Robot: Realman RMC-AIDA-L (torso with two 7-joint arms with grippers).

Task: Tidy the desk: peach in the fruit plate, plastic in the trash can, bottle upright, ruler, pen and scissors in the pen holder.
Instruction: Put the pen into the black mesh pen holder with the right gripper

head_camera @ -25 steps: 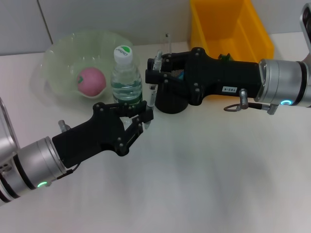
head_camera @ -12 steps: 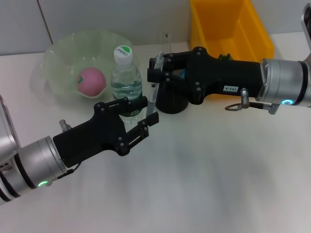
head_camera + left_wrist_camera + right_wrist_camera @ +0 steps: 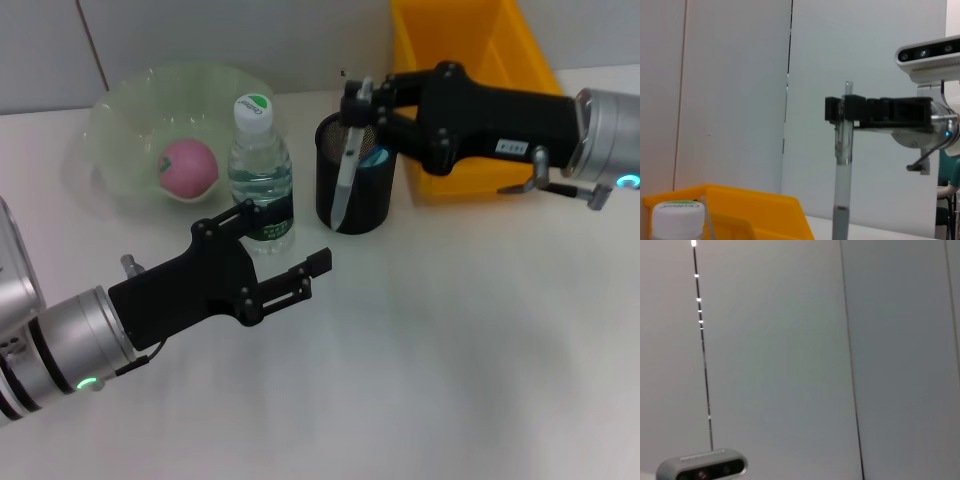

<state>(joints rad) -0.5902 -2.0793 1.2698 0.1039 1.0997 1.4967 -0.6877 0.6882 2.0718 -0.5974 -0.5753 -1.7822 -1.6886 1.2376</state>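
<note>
On a white bench (image 3: 420,360), the left hand (image 3: 300,262) sits spread wide and empty at 6 o'clock from an upright clear plastic water bottle (image 3: 260,175). The right hand (image 3: 357,110) pinches a translucent pen in the air above the black mesh pen holder (image 3: 354,190). A pink peach (image 3: 189,166) lies in the pale green fruit plate (image 3: 120,120). A yellow bin (image 3: 470,60) stands at 2 o'clock from the holder.

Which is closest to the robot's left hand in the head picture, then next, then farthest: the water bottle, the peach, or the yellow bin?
From the left hand:
1. Water bottle, standing just behind it.
2. Peach, in the fruit plate, farther back on the left.
3. Yellow bin, far across on the right.
</note>
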